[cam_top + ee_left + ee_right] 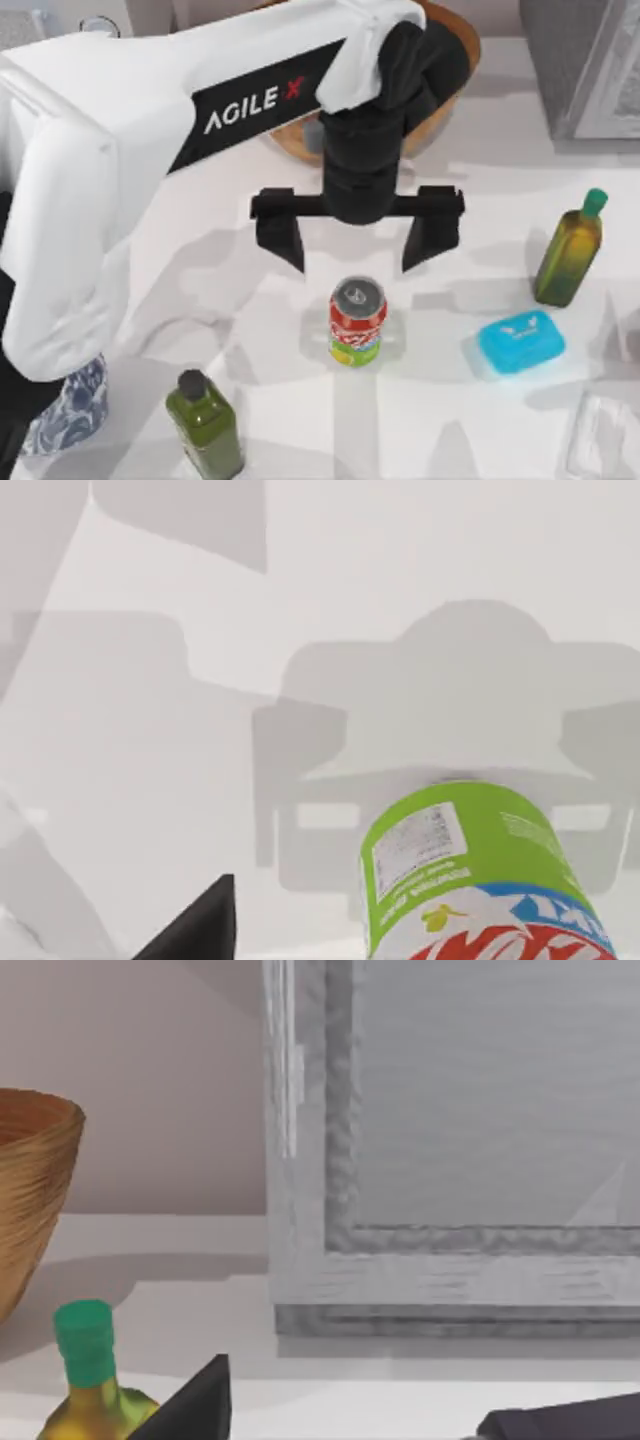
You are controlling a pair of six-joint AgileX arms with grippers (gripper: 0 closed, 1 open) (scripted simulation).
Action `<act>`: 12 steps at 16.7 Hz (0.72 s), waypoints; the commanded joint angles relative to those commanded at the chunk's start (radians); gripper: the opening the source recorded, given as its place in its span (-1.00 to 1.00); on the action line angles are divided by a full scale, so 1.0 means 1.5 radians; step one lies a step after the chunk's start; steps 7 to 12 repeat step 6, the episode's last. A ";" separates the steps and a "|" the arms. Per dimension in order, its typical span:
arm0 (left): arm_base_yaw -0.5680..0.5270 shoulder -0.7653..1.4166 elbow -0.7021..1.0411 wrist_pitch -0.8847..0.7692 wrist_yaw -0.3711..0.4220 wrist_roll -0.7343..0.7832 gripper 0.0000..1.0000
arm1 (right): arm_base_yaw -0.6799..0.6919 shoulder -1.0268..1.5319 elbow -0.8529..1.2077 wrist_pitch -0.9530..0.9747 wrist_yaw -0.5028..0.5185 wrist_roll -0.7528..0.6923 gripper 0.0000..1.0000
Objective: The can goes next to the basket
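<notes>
Hovering with fingers spread wide, my left gripper (358, 243) sits just basket-side of the upright can (357, 322), the basket (292, 140) behind it.

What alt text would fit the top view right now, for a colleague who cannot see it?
The left gripper hangs open above the upright can in the middle of the white table; the basket lies beyond, partly under the arm. A dark green bottle stands near the front left; an olive bottle and a blue box are to the right.
</notes>
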 joint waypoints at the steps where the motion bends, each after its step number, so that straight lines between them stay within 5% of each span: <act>1: 0.000 -0.001 0.009 -0.009 0.000 0.000 1.00 | 0.000 0.000 0.000 0.000 0.000 0.000 1.00; 12: 0.000 -0.006 0.050 -0.051 0.000 0.001 1.00 | 0.000 0.000 0.000 0.000 0.000 0.000 1.00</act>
